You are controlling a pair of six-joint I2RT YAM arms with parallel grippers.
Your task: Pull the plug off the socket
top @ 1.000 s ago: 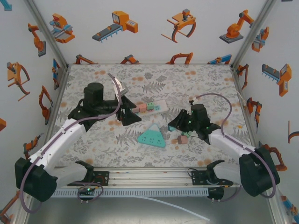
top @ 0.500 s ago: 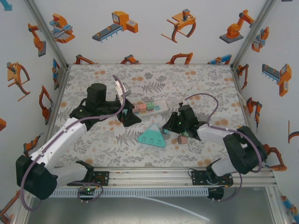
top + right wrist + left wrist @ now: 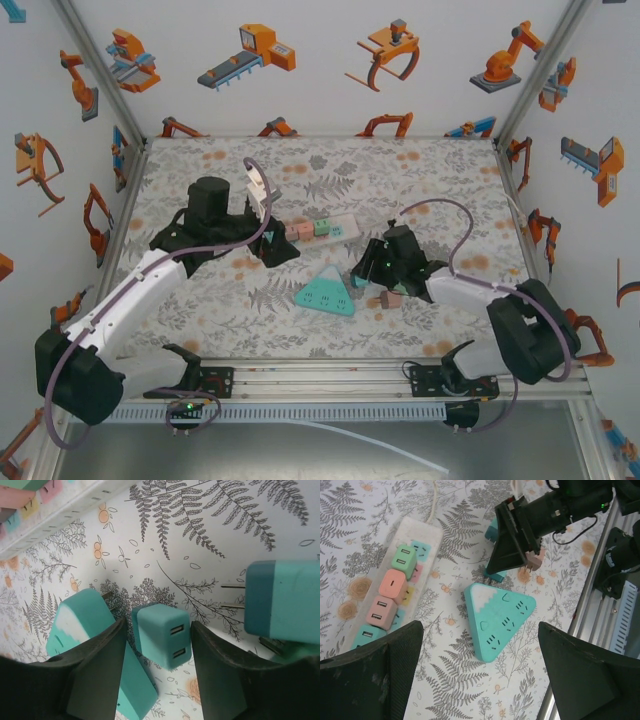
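A teal cube plug (image 3: 161, 636) with two USB slots lies between the fingers of my right gripper (image 3: 159, 625), with a gap on each side, so the jaws stand open around it. The teal triangular socket (image 3: 82, 622) lies just left of it, flat on the table (image 3: 325, 293), with nothing plugged into it (image 3: 500, 617). My right gripper (image 3: 370, 268) hovers low at the socket's right corner. My left gripper (image 3: 272, 245) hangs wide open and empty (image 3: 480, 680) high up to the left of the socket.
A white power strip (image 3: 340, 225) holding green and pink plugs (image 3: 395, 585) lies behind the socket. A second teal plug (image 3: 285, 602) with bare prongs rests right of my right gripper. A pink plug (image 3: 390, 299) lies on the cloth.
My right gripper moved down beside the triangular socket, then opened its jaws round the teal plug. The left arm has barely shifted.
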